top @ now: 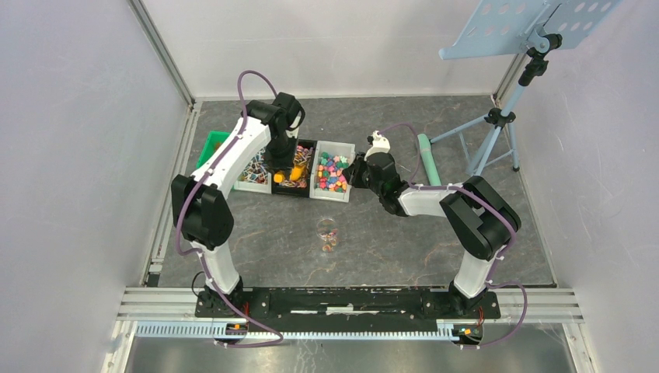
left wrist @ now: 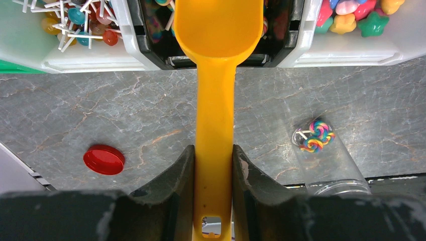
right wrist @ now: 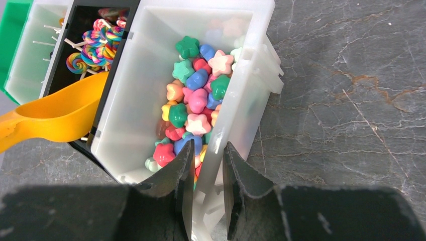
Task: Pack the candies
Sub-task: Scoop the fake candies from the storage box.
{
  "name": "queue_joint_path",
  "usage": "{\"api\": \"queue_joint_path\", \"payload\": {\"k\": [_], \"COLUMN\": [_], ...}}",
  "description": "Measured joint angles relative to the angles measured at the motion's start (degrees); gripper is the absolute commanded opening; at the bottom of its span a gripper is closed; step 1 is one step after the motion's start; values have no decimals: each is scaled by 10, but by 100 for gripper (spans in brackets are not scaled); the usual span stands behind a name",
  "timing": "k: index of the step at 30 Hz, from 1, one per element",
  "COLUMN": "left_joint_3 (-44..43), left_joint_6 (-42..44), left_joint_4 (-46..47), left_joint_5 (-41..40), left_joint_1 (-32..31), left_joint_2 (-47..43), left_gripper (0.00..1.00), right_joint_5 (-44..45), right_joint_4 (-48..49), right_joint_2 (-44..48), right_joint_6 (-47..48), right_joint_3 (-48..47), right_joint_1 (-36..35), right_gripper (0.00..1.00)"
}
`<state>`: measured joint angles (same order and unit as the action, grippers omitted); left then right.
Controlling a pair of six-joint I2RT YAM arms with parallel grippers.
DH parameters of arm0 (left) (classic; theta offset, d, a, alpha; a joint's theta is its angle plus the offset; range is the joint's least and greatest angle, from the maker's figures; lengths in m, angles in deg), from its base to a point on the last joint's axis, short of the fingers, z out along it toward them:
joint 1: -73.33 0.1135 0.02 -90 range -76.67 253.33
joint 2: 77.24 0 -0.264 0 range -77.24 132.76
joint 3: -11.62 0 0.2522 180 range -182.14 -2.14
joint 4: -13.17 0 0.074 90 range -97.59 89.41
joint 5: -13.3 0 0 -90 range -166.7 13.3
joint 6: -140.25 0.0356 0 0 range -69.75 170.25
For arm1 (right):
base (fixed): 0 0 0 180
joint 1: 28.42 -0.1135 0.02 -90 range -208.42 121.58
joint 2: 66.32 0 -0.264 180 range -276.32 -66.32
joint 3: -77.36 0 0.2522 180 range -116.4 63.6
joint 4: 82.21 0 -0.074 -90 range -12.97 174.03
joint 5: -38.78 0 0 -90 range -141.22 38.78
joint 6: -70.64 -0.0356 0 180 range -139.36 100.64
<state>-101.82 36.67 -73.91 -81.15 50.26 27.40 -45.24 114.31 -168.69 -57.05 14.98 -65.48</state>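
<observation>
Star-shaped candies in pink, green, blue and red fill a white bin, also seen from above. My right gripper is shut on that bin's right wall, one finger inside and one outside. My left gripper is shut on the handle of the orange scoop. The scoop's bowl is empty and hangs over the black bin of rainbow swirl lollipops. A clear jar stands on the table in front of the bins, with a few swirl lollipops in it.
A red round lid lies on the grey table left of the jar. Another white bin holds ball lollipops, with a green bin beyond it. A green roll and a music stand are at the back right.
</observation>
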Motion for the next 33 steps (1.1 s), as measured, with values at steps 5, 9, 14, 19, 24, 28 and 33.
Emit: {"api": "queue_joint_path", "payload": {"k": [5, 9, 14, 19, 24, 28, 33], "left_joint_3": [2, 56, 141, 198, 236, 264, 275], "left_joint_6": [7, 7, 6, 6, -1, -7, -7], "left_joint_4": [7, 49, 111, 155, 195, 221, 233], "left_joint_5": [3, 8, 7, 8, 7, 7, 8], "left_joint_1": [0, 0, 0, 1, 1, 1, 1], "left_joint_2": [3, -15, -59, -80, -104, -121, -126], "left_gripper": [2, 2, 2, 2, 2, 2, 2], "right_joint_5": [0, 0, 0, -1, -2, -2, -4], "right_joint_4": [0, 1, 7, 12, 14, 14, 14], "right_joint_2": [0, 0, 0, 0, 0, 0, 0], "right_joint_6": [0, -2, -2, -2, -2, -2, -2], "right_joint_3": [0, 0, 4, 6, 7, 7, 7], "right_joint_1": [0, 0, 0, 0, 0, 0, 0], "right_gripper": [0, 0, 0, 0, 0, 0, 0]}}
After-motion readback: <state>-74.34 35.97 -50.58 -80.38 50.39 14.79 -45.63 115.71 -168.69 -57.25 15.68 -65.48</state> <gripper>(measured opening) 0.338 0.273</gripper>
